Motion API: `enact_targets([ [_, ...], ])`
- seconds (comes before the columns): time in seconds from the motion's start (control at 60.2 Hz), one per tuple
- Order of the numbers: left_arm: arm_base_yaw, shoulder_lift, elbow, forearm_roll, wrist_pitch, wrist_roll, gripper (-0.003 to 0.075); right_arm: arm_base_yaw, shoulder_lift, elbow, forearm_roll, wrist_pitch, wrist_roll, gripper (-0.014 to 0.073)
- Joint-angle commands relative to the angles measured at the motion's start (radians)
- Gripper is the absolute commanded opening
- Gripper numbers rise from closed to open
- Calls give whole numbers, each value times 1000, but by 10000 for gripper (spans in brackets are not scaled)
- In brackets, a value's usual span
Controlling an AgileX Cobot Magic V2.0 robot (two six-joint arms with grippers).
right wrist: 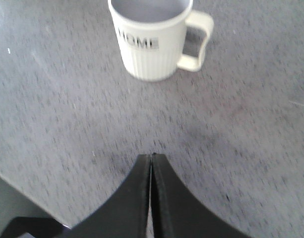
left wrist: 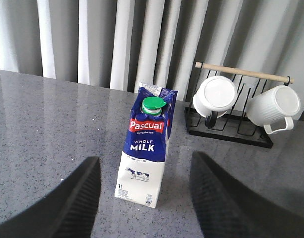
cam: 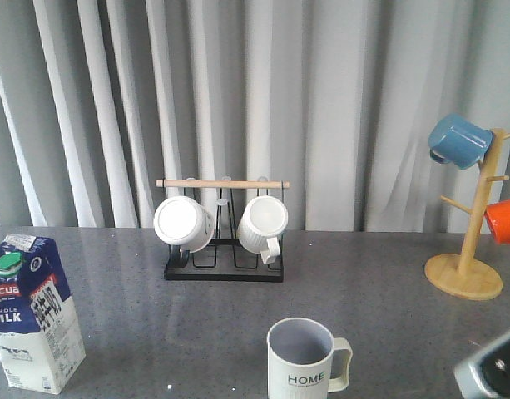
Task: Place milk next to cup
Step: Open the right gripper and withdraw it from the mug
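At lower left of the front view the milk stands upright, well apart from the cup at bottom centre, so my left gripper gapes toward it while my right gripper moves quickly, pressed together.

Grey speckled tabletop before pale, evenly lit pleated curtains.
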Motion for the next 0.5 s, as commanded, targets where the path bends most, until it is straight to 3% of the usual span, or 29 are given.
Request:
enact_targets([
  [0.0, -3, 29, -36, 0, -44, 11, 398, 0, -89, 36, -76, -49, -4, -8],
  [0.233, -3, 139, -177, -74, 27, 160, 413, 0, -190, 98, -256, 31, 75, -8],
  [0.482, -3, 357, -495, -142, 235, 314, 525, 0, -202, 161, -353, 43, 179, -8],
])
